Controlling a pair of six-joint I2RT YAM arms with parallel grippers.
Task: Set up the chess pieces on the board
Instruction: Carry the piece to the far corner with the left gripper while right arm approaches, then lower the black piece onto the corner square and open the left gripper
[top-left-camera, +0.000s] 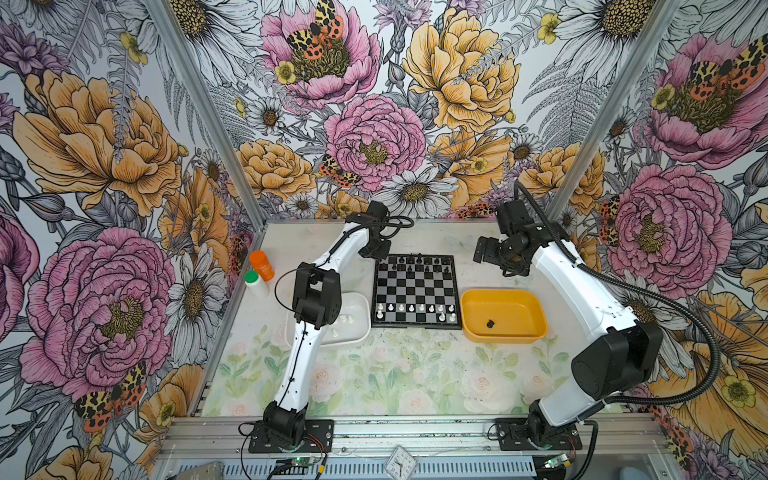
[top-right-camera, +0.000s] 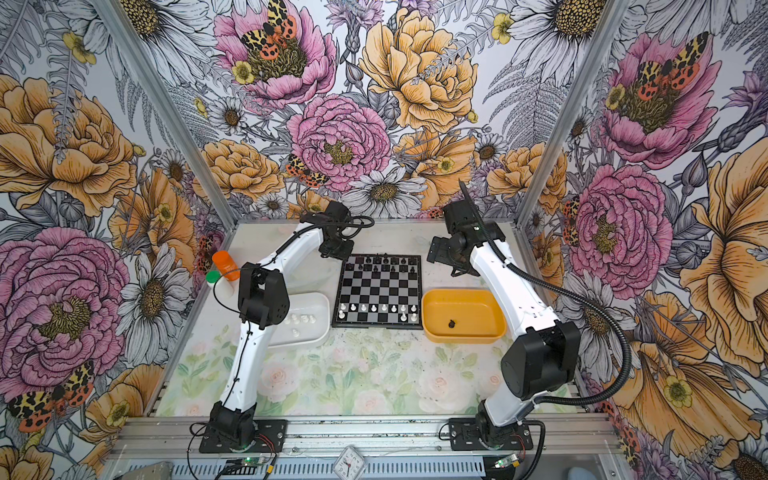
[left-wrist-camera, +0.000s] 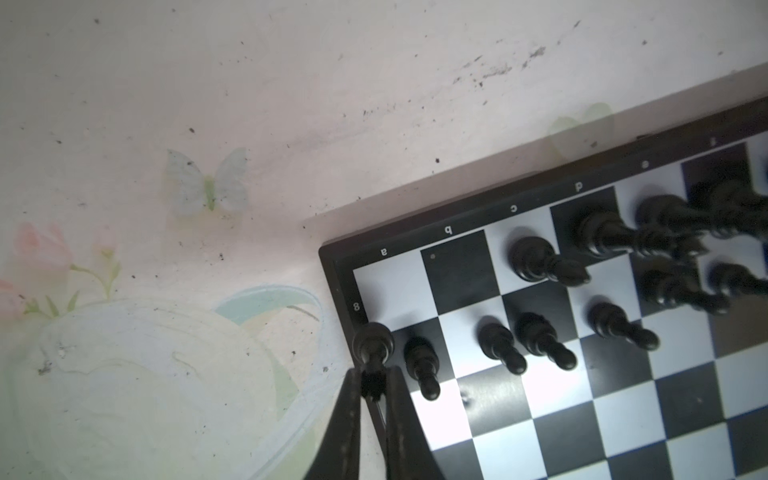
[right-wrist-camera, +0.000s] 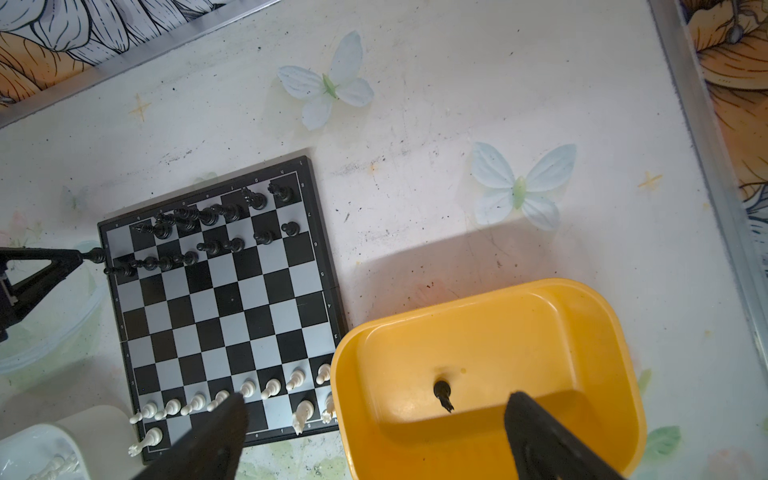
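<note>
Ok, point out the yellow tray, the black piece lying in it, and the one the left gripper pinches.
yellow tray (top-left-camera: 505, 337): in a top view, on its near wall.
black piece in tray (right-wrist-camera: 441, 390): right wrist view, on its wider end.
pinched black piece (left-wrist-camera: 372, 341): left wrist view, on its base.

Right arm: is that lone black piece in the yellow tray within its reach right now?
Probably yes. The right gripper is open and faces the yellow tray; the black piece lies alone on its floor, nothing in between.
</note>
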